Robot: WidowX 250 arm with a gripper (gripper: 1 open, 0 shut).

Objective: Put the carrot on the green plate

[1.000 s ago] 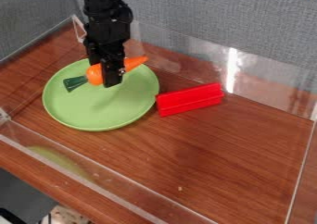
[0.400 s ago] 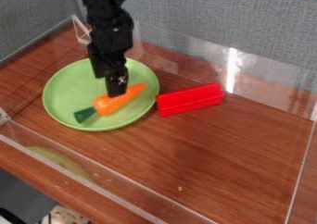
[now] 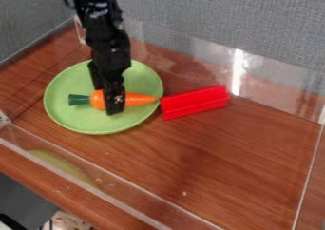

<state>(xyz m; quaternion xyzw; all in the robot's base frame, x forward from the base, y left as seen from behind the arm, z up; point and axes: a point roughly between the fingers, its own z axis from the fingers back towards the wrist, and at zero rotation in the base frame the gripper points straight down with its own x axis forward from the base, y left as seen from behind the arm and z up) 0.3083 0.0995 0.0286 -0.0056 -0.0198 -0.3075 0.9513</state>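
Observation:
The orange carrot [image 3: 140, 100] lies flat on the round green plate [image 3: 70, 120], with its dark green stem end pointing left. My gripper [image 3: 112, 103] points straight down and stands low over the carrot's middle, hiding that part. Its dark fingers [image 3: 106, 93] reach down to the carrot on the plate, and the jaws look open, not clamped on it. The black arm rises from there toward the top of the view.
A red rectangular block [image 3: 195, 102] lies on the wooden table just right of the plate. Clear acrylic walls [image 3: 241, 67] ring the table, with a low clear front wall [image 3: 140, 198]. A grey wall stands behind.
The carrot left the gripper, dropped onto the plate and turned to lie level. The gripper then sank down onto it and shifted slightly left.

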